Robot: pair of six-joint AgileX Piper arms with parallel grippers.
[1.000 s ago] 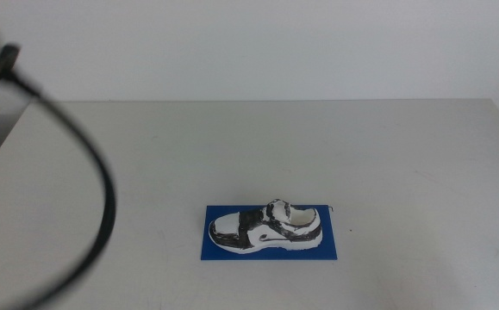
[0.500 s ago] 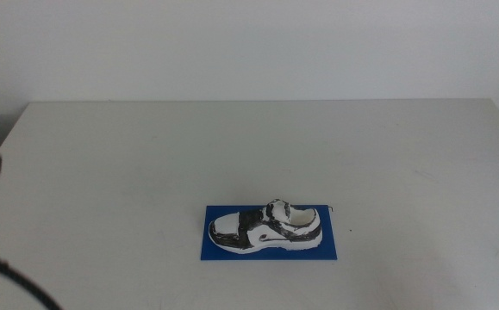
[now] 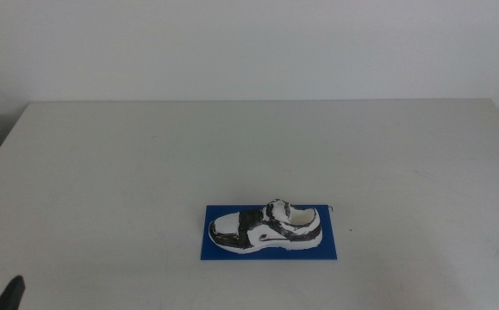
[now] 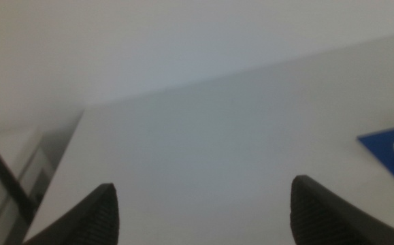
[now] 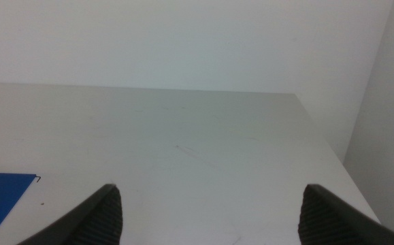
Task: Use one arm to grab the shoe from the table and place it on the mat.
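- Left gripper [image 4: 200,204] spread wide, empty, well apart from shoe [image 3: 265,229] resting on mat [image 3: 331,250].
- Right gripper [image 5: 210,207] likewise spread, waiting.
- Probably light, soft-sided; best pinched across midfoot.

No writing, label, brand name or number can be read anywhere. The shoe [image 3: 265,229] has a dark curved mark on its side, too small to read as a logo or word. The mat [image 3: 270,251] is plain blue, and the bench [image 3: 232,155] is bare of any print.
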